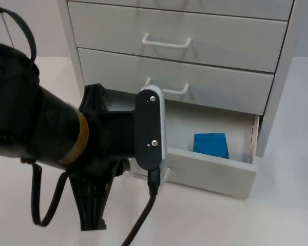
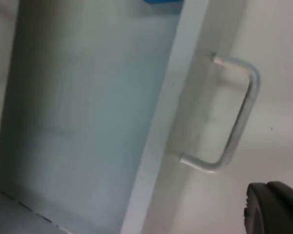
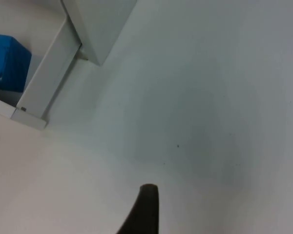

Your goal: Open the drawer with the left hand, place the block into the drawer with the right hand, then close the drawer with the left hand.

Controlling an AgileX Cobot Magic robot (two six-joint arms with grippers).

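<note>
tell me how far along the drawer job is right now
Done: the bottom drawer stands pulled out and the blue block lies inside it. In hand: the left gripper is near the drawer's handle, not touching it. Left: pushing the drawer shut. The right gripper waits over the white table.

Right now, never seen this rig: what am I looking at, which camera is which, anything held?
It is a two-armed robot at a white table. One picture comes from a fixed camera above; the other two from cameras on each wrist. A grey drawer cabinet stands on the table with its bottom drawer pulled open, and a blue block lies inside. The left arm fills the overhead picture's left side; its left hand is beside the drawer's handle, not touching it. The right hand hangs over bare table by the cabinet's corner. Nothing appears held.
</note>
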